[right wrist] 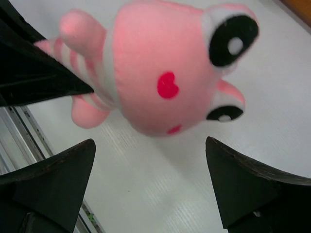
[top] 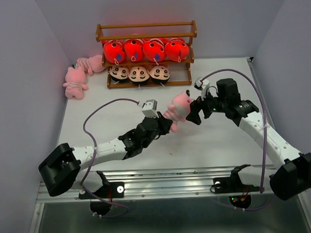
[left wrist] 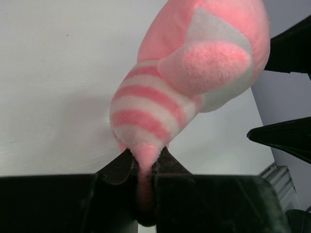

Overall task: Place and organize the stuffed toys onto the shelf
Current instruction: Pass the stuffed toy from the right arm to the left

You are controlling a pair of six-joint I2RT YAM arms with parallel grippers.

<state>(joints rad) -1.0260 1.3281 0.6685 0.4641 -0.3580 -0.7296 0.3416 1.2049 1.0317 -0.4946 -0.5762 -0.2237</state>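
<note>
- Far left, on the counter beside the shelf: two loose pink frogs.
- On the shelf: four red fish along the middle tier, three boy dolls below.
- Left end effector: pinched tight on the bottom tip of a striped pink frog, held off the counter.
- Right end effector: spread wide just beside that frog's head, gripping nothing.

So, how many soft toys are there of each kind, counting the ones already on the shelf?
red-orange fish: 4
black-haired boy dolls: 3
pink striped frogs: 3
Total: 10
</note>
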